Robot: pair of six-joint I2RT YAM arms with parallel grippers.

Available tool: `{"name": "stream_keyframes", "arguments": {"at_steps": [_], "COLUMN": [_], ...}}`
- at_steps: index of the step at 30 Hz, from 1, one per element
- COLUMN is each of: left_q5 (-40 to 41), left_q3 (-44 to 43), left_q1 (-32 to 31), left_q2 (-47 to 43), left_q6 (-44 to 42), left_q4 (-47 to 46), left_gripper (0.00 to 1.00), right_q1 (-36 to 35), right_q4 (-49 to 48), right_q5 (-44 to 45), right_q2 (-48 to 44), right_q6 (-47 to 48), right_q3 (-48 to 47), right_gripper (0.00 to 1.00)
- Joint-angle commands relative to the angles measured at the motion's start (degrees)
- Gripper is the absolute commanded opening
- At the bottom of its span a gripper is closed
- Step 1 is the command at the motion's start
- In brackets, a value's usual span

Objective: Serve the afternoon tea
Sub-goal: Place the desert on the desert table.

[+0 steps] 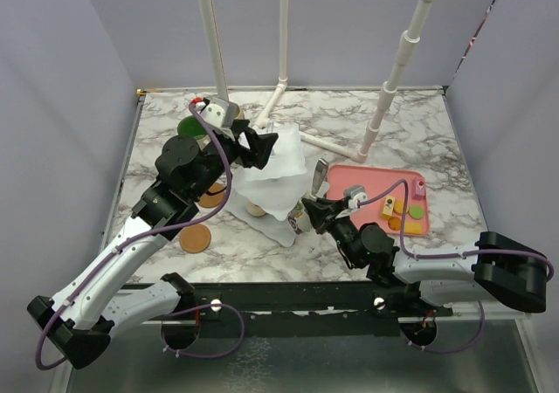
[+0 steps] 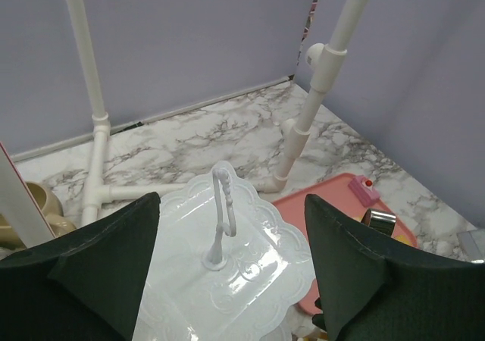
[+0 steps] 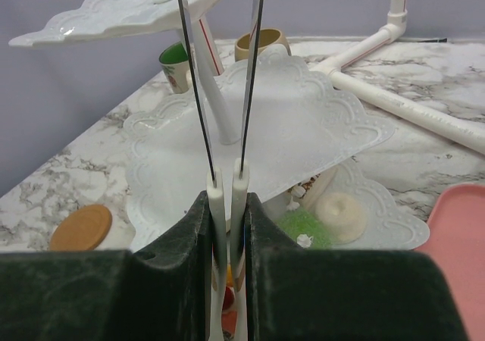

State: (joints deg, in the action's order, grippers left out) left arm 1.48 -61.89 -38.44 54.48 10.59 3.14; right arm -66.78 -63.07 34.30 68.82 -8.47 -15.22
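Above the tiered stand [image 1: 284, 170], left gripper [image 2: 231, 202] jaws wide, empty, right gripper [image 1: 307, 211] low, clamping tongs [image 3: 239, 186].

Glossy white plastic tiered stand [image 2: 250, 258]; polished marble-patterned table [image 1: 419, 122]

A white-and-grey marble-patterned worktop [image 1: 419, 131] sits between plain lavender walls [image 1: 52, 96]. A frame of white plastic pipes [image 1: 284, 35] stands at its far side. A flat pink rectangular tray [image 1: 345, 182] lies at right, with thin metal tongs with white grips [image 3: 217, 204] just beside its left end.
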Motion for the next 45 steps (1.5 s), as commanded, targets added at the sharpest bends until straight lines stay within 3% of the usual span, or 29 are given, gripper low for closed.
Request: {"name": "stream_keyframes", "arguments": {"at_steps": [1, 17, 37, 39, 42, 45], "left_q5": [-4.2, -10.5, -8.4, -6.5, -2.9, 0.0], "left_q3": [0.7, -6.2, -9.3, -8.5, -6.7, -5.4], "left_q1": [0.0, -1.6, -7.5, -7.5, -7.5, -7.5], "left_q2": [0.2, 9.8, 12.9, 11.8, 9.7, 7.7], "left_q6": [-5.1, -17.1, -25.1, -24.8, -23.8, -24.0], "left_q4": [1.4, 1.2, 3.7, 3.8, 3.8, 3.5], "left_gripper": [0.79, 0.79, 0.77, 0.80, 0.98, 0.99], "right_q1": [-0.5, -0.6, -1.2, -1.2, -1.2, -1.2], "right_q4": [-4.4, -7.6, 4.3, 5.2, 6.0, 6.1], "right_q5": [-1.4, -4.6, -9.4, -9.5, -9.6, -10.0], "right_q2": [-1.4, 1.9, -3.0, -2.9, -2.6, -2.5], "right_q6": [1.0, 4.0, 5.6, 5.6, 5.3, 5.2], "right_q3": [0.9, -0.1, -6.5, -7.3, -8.3, -8.6], "right_gripper": [0.07, 0.08, 0.09, 0.09, 0.09, 0.09]}}
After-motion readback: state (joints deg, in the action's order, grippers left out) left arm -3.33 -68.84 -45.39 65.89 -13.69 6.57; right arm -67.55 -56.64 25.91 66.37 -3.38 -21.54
